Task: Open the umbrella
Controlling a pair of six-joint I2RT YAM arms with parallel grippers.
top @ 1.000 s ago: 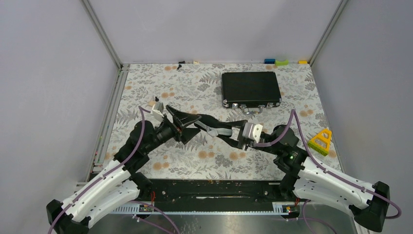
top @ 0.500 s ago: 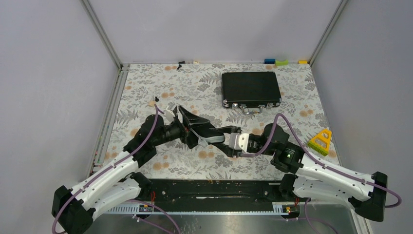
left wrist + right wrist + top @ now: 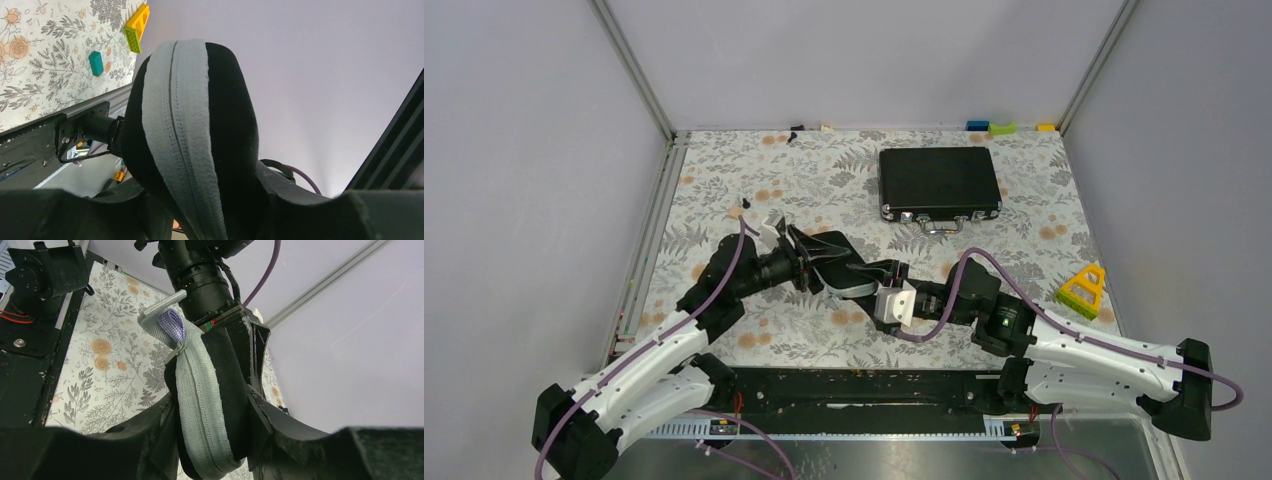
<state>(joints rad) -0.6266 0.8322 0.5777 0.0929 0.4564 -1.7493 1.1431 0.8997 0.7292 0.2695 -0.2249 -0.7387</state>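
The umbrella is hidden; no lavender canopy shows in any view. A black oval clamshell case with a grey zip band is held off the floral mat between both arms. My left gripper is shut on its left end, and the case fills the gap between my left gripper's fingers. From the other side my right gripper is shut on the case, which sits pinched in my right gripper. A small lavender loop hangs at the zip pull.
A flat black briefcase lies at the back right. A yellow block frame sits by the right wall. Small blue, green and yellow blocks line the back edge. The metal frame rail borders the mat's left side.
My left gripper was open beside the case's end and has closed onto it. My right arm has carried the case leftward, toward the left gripper.
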